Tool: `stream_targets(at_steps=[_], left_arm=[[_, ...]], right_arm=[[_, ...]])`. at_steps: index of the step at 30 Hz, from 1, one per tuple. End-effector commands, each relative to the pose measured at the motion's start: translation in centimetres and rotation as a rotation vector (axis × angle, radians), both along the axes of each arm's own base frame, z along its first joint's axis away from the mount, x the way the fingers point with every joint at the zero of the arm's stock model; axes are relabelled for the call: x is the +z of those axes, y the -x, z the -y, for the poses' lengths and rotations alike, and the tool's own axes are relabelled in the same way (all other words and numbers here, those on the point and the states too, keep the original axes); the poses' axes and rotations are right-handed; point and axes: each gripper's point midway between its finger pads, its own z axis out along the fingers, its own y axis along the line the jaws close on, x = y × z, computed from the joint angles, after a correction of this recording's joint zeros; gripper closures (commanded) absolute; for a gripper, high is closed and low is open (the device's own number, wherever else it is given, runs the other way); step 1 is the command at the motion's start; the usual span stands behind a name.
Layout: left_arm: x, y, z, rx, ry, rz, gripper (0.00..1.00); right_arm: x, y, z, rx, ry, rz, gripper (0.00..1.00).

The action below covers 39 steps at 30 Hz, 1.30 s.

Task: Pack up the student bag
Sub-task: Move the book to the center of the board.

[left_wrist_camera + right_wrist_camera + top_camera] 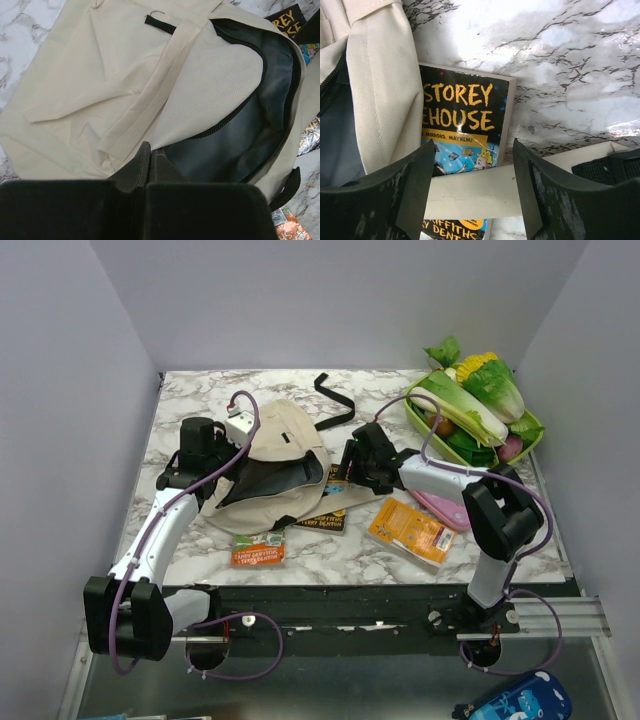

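Cream fabric, soft, light and floppy: the student bag lies centre-left, its mouth gaping rightward. I'd grip its firmer zip edge. My left gripper is pinched shut on that rim. My right gripper stands open and empty, straddling the beige strap over a book.

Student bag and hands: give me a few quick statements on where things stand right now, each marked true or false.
1. The student bag is unzipped, its dark lining showing. True.
2. The left hand is open, clear of the bag. False: it is shut, pinching fabric at the bag's opening.
3. The right hand is open above a book beside the bag. True.
4. The green tray holds books. False: it holds vegetables.
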Motion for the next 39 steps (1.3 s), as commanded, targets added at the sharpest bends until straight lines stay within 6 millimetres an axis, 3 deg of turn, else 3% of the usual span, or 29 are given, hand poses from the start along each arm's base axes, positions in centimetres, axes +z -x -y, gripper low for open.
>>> stream_targets(at_steps=[1,8,16,20,25,34,39], left_arm=[[0.1,0.1,0.3,-0.021,0.02,0.005,1.0],[-0.1,-0.1,0.8,-0.022,0.032,-0.003,1.0],[0.0,0.0,0.7,-0.027,0.02,0.008,1.0],[-0.2,0.0,0.9,-0.029,0.025,0.003,1.0],[-0.1,0.0,0.9,-0.029,0.025,0.007,1.0],[-0.1,-0.1,0.3,-0.009,0.001,0.023,1.0],[0.3,-0.1,-0.1,0.015,-0.005,0.035,1.0]], right_arm=[[-2.2,0.3,1.0,-0.036,0.053,-0.033,0.29],[-1.3,0.0,-1.5,-0.008,-0.06,-0.044,0.44],[3.6,1.3,-5.3,0.082,-0.229,0.037,0.51],[4.7,2.2,-7.0,0.123,-0.292,0.042,0.54],[3.7,3.1,-7.9,0.145,-0.347,0.01,0.55],[-1.0,5.7,-7.2,0.142,-0.359,-0.107,0.57],[-1.6,6.7,-7.6,0.158,-0.434,-0.114,0.58]])
